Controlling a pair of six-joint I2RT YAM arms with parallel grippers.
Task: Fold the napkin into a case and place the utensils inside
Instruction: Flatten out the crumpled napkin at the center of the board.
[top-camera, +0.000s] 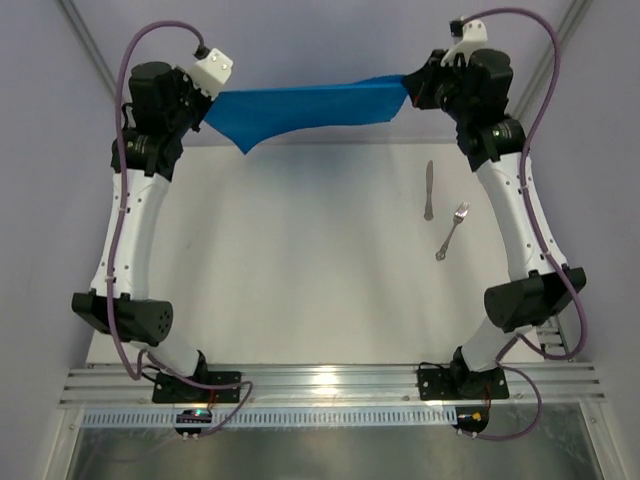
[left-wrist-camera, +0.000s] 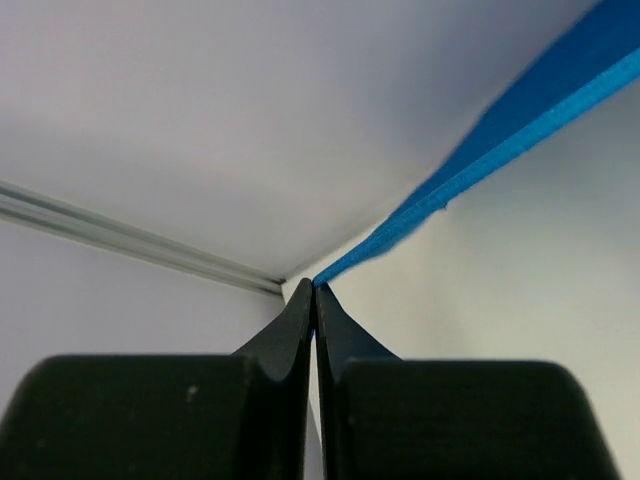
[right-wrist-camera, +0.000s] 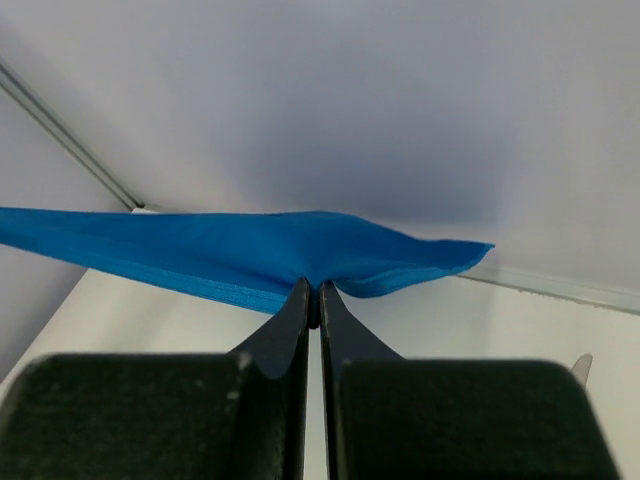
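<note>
The bright blue napkin (top-camera: 305, 108) hangs stretched in the air between my two grippers, above the far edge of the table. My left gripper (top-camera: 210, 98) is shut on its left end; the left wrist view shows the jaws (left-wrist-camera: 316, 288) pinched on a cloth corner (left-wrist-camera: 500, 130). My right gripper (top-camera: 412, 82) is shut on its right end; the right wrist view shows the jaws (right-wrist-camera: 314, 290) clamped on the folded cloth (right-wrist-camera: 220, 250). The silver knife (top-camera: 429, 190) and the fork (top-camera: 452, 231) lie on the table at the right, near my right arm.
The white table top (top-camera: 300, 260) spreads below the cloth. Grey enclosure walls (top-camera: 320, 40) close in the back and the sides. An aluminium rail (top-camera: 330, 380) runs along the near edge between the arm bases.
</note>
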